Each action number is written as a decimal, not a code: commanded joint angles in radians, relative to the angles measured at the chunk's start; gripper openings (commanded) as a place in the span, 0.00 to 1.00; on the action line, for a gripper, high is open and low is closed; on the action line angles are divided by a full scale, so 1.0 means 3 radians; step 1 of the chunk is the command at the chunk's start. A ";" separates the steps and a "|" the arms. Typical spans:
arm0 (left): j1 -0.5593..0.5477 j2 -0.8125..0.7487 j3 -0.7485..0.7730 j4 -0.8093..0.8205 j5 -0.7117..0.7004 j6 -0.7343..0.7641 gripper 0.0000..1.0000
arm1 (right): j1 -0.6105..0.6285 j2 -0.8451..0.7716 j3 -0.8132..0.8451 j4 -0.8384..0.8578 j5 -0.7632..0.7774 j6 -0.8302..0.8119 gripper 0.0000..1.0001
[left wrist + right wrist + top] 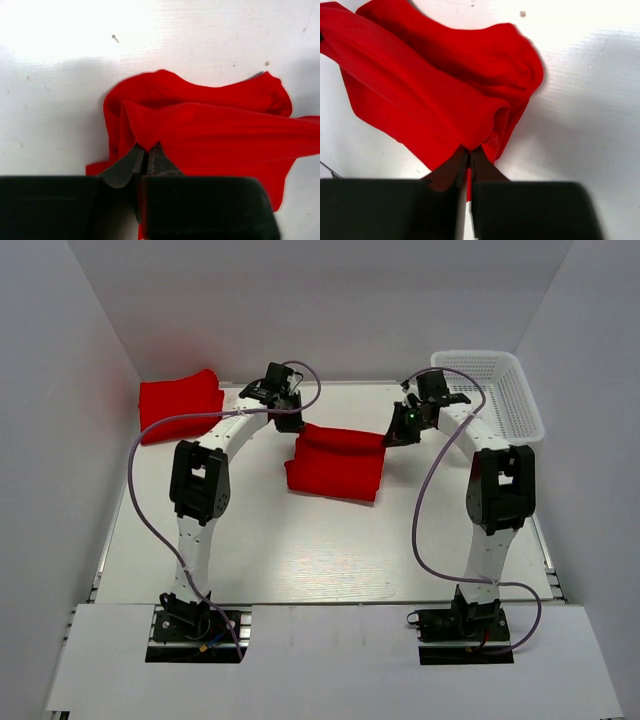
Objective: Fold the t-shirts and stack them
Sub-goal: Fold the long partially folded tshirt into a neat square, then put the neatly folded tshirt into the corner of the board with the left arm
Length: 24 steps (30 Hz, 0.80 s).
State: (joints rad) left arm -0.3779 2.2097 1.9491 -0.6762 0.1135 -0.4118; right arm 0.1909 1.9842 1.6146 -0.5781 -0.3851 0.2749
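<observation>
Red centre t-shirt (335, 468) lies on the white table (300, 550), mid-table, a bit toward the far side, partly folded over itself, near edge flat. The left gripper (147, 151) is at its far left corner, jaws pressed together with a pinch of red cloth between the tips. The right gripper (469, 153) is at the far right corner, also clamped tight on a pinch of the same shirt. The far edge of the cloth forms a raised ridge running between the two grippers, and rumpled layers bunch beneath it in both wrist views. A folded t-shirt (180, 408), also red, sits as a thick bundle at the far left corner of the table, next to the left wall, well apart from both grippers. A white mesh basket (495, 390) stands at the far right corner, behind the right arm; I cannot see anything inside it.
</observation>
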 commanded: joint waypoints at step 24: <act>0.0068 -0.0279 -0.0832 0.0567 0.0849 0.1076 1.00 | -0.0110 -0.1029 -0.0979 0.0552 0.0179 0.0030 0.90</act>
State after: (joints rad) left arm -0.3443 2.1941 1.7130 -0.5526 0.3027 -0.1398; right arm 0.1547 1.7668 1.3758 -0.4671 -0.3401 0.2813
